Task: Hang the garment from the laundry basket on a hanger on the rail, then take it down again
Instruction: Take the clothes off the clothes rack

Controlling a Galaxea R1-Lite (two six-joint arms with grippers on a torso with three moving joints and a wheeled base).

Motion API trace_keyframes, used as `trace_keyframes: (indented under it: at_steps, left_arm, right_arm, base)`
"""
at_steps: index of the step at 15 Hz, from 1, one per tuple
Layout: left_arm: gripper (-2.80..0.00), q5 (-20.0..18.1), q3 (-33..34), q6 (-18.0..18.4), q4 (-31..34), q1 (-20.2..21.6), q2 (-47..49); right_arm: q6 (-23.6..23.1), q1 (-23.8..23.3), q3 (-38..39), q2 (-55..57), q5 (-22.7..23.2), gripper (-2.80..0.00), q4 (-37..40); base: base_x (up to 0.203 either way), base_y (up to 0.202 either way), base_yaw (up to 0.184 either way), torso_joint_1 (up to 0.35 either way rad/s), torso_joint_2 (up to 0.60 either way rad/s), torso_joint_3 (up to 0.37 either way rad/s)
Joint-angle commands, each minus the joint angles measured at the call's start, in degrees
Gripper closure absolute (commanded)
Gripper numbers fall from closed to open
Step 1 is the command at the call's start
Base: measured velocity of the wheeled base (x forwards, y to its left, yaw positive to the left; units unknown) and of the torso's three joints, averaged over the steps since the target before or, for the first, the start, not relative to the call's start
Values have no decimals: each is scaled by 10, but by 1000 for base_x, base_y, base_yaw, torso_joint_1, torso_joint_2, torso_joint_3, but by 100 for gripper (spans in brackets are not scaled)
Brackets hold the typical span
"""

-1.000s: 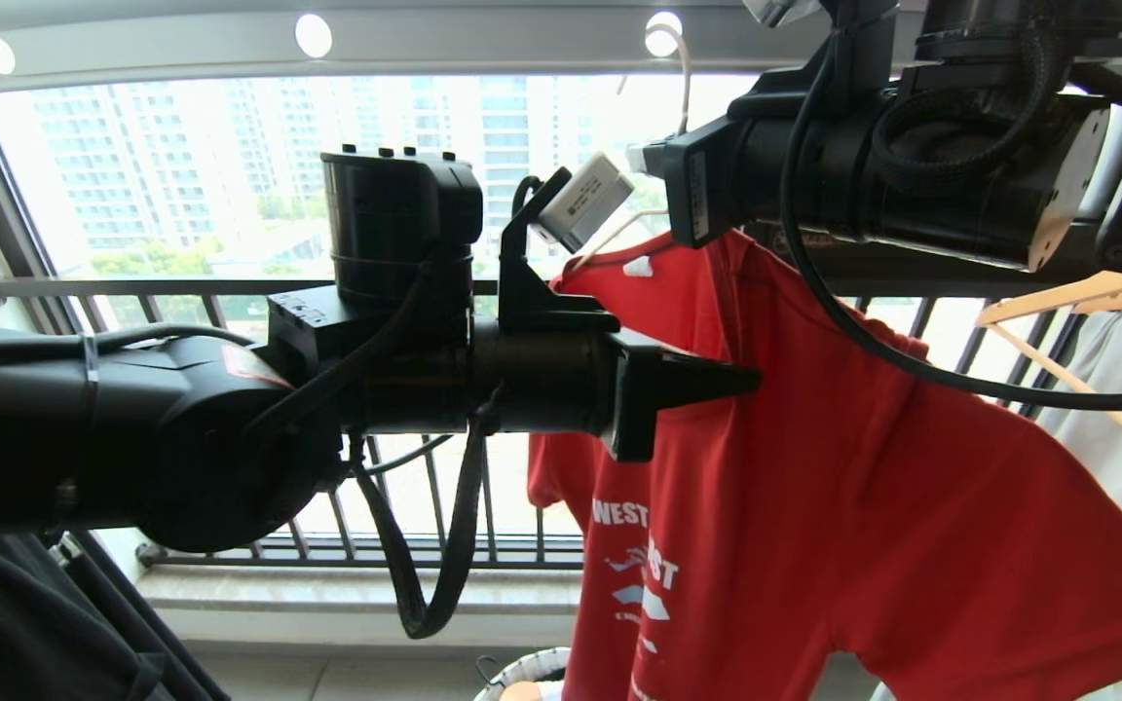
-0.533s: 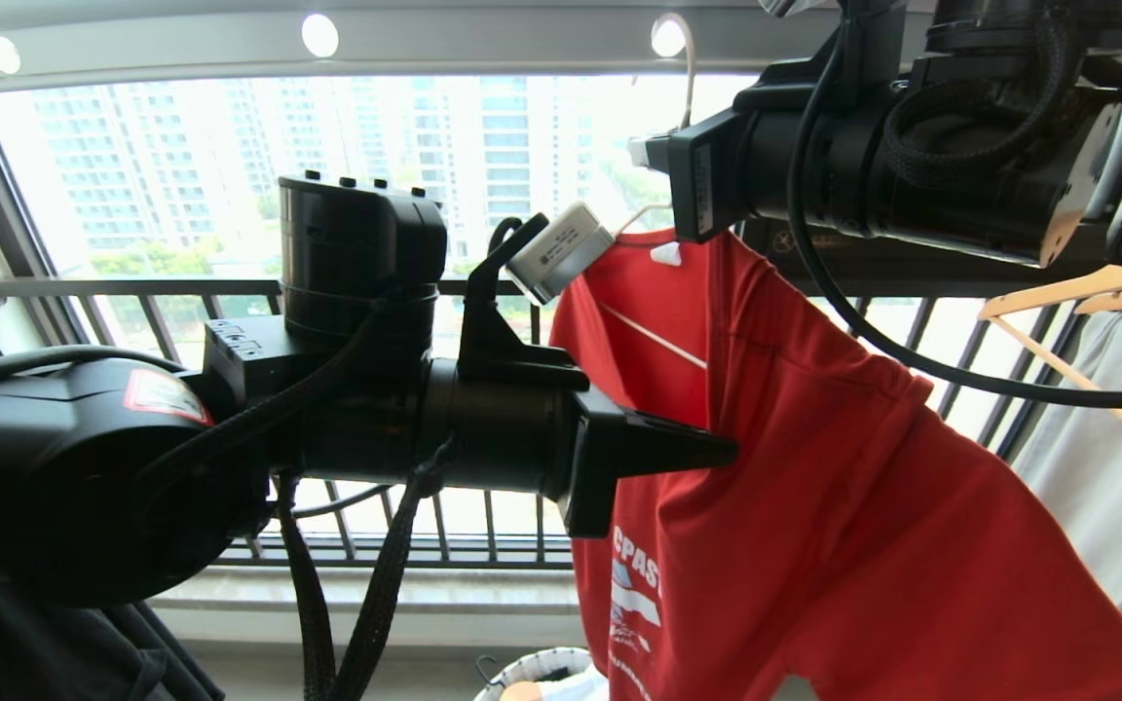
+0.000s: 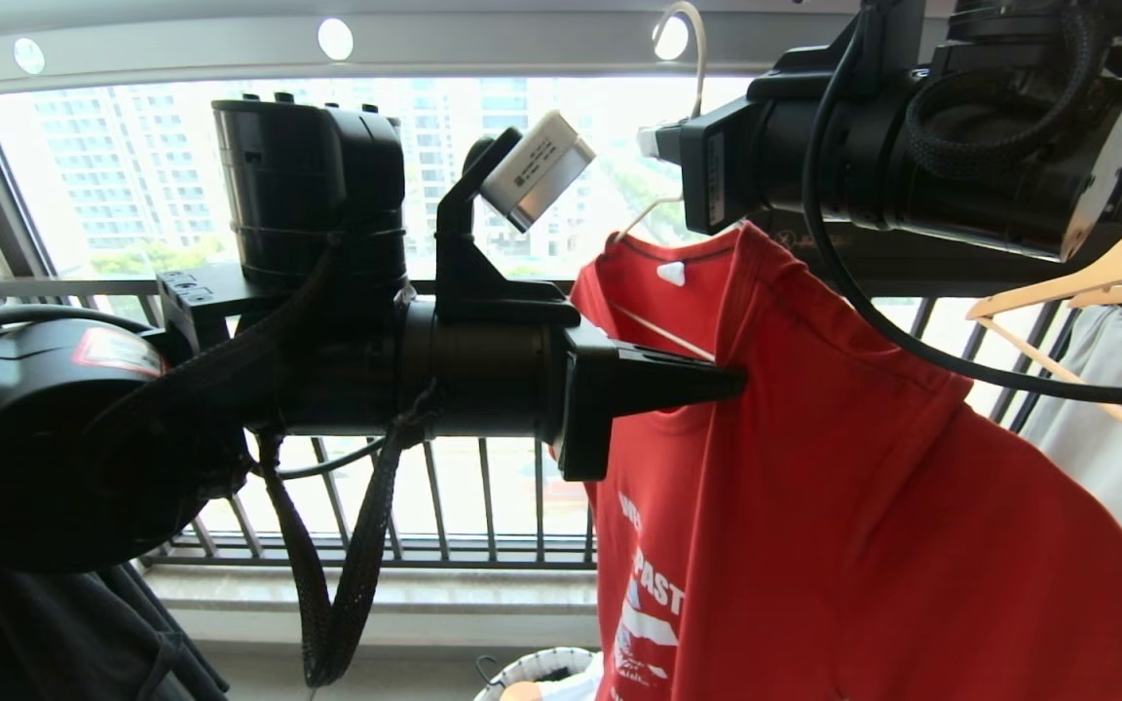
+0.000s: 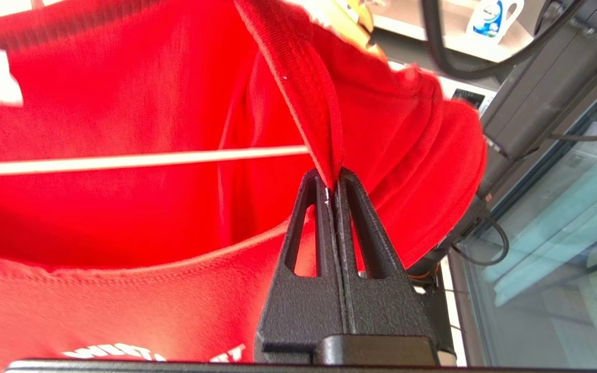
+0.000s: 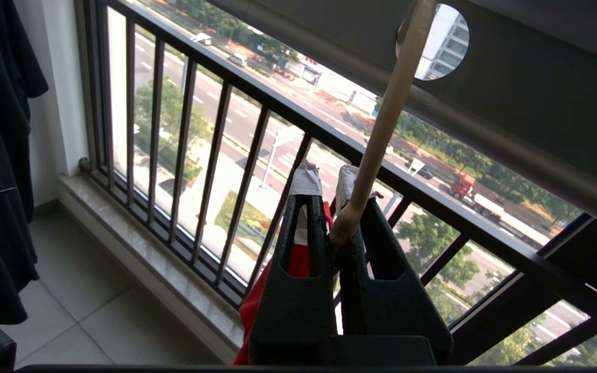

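A: What has the left gripper [image 4: 332,181] got?

B: It is pinched on the collar band of the red T-shirt [image 3: 843,506], at about three o'clock from its wrist. The right gripper [image 5: 329,207] is clamped on the neck of the cream wire hanger [image 3: 688,88], whose hook is free in front of the grey rail [image 3: 483,49].

A: So how far along?

B: The shirt is not on the rail yet; I judge putting it on the hanger is under way.

A: Anything crowding it?

B: Wooden hangers [image 3: 1067,292] with a pale grey garment [image 3: 1116,419] at three o'clock, the laundry basket [image 3: 532,672] at six, the window railing [image 3: 327,526] behind.
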Motion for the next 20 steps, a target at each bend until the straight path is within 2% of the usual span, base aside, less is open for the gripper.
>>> trace_keyframes:
  at_steps: [1, 3, 6, 8, 13, 20]
  left_arm:
    - [0, 0, -35, -3, 3, 0, 1]
    - [0, 8, -60, -12, 16, 0, 4]
    - [0, 11, -114, -12, 87, 1, 8]
    - [0, 12, -124, -12, 92, 1, 15]
    - [0, 9, -117, -11, 116, 1, 10]
    - [0, 7, -83, -7, 114, -12, -19]
  right_arm:
    - [-1, 1, 2, 0, 0, 0, 0]
    - [-1, 1, 2, 0, 1, 0, 1]
    - [-1, 1, 4, -1, 2, 0, 1]
    - [-1, 1, 3, 0, 3, 0, 0]
    - [0, 1, 5, -9, 8, 0, 0]
    - [3, 1, 11, -18, 19, 0, 0]
  base:
    - [0, 0, 0, 0, 0, 0]
    - [0, 0, 0, 0, 0, 0]
    - [0, 0, 0, 0, 0, 0]
    - [0, 0, 0, 0, 0, 0]
    - [0, 0, 0, 0, 0, 0]
    - [0, 0, 0, 0, 0, 0]
